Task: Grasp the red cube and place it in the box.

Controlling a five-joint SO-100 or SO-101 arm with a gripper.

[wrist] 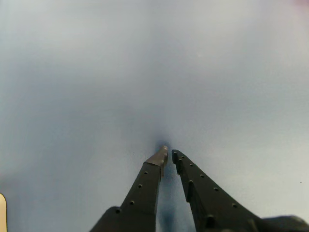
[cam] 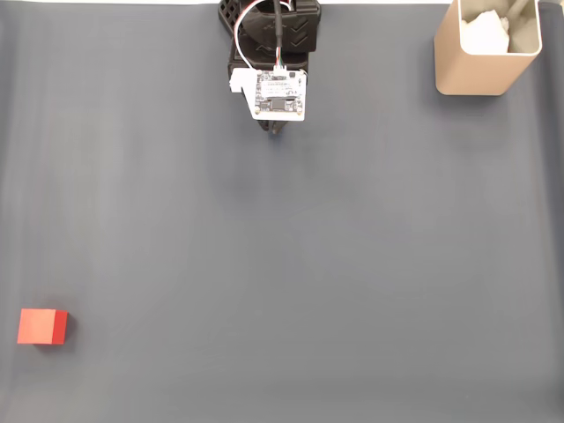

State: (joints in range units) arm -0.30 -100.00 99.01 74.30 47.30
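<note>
The red cube (cam: 42,327) lies on the grey mat near the lower left corner of the fixed view. The tan box (cam: 485,55) stands upright at the top right, with something white inside it. My arm sits folded at the top centre, and my gripper (cam: 277,129) peeks out below the white circuit board, far from both the cube and the box. In the wrist view my gripper (wrist: 169,153) has its two dark fingers nearly touching at the tips, shut on nothing, close above the bare mat.
The grey mat (cam: 291,264) covers the whole table in the fixed view. The arm's black base (cam: 269,31) and its cables stand at the top centre edge.
</note>
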